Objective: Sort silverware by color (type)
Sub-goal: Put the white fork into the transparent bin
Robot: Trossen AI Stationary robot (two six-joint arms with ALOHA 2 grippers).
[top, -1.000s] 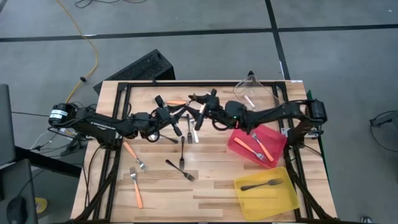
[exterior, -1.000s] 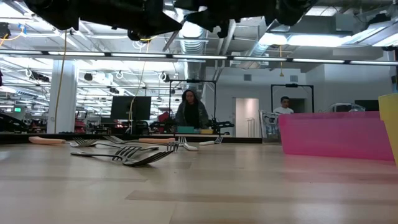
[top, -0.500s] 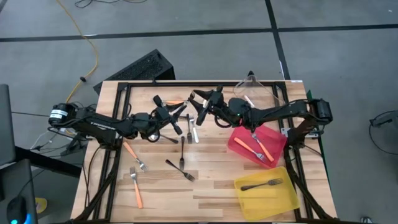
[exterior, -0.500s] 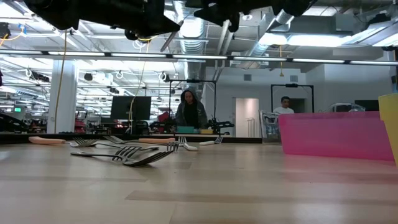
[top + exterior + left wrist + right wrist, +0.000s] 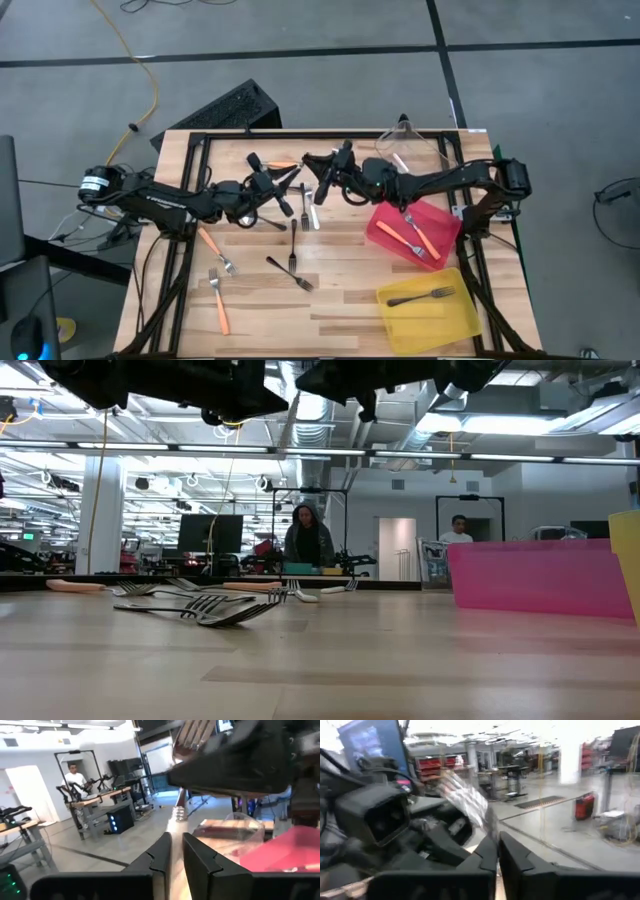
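A fork (image 5: 285, 165) with a metal head hangs in the air over the table's far middle, between my two grippers. My left gripper (image 5: 272, 176) reaches in from the left and is shut on it. My right gripper (image 5: 312, 165) comes from the right and is shut on the same fork. In the left wrist view the fork's neck (image 5: 177, 814) rises from my left gripper (image 5: 176, 842) into the right gripper's dark body (image 5: 235, 765). Its tines (image 5: 192, 735) stick out beyond. My left gripper pinches the fork's handle (image 5: 175, 857) between its two fingers, coming about level from the table's left. The fork runs on along the fingers and is clear of the table. My right gripper pinches the fork near its neck (image 5: 492, 831), just behind the head, between its two fingers and about level from the right. The blurred tines (image 5: 465, 797) stick out past the fingertips toward the left arm.
Black forks (image 5: 293, 240), orange-handled forks (image 5: 213, 248) and a pale fork (image 5: 310, 205) lie loose on the wood. A red bin (image 5: 382, 232) holds orange forks, a yellow bin (image 5: 455, 320) holds a black one, and a clear bin (image 5: 425, 145) stands at the far right. People stand in the room beyond.
My right gripper stood wide open around the fork and has now shut on it near the head. My left gripper has kept its hold, and the fork has stayed in the air between the two.
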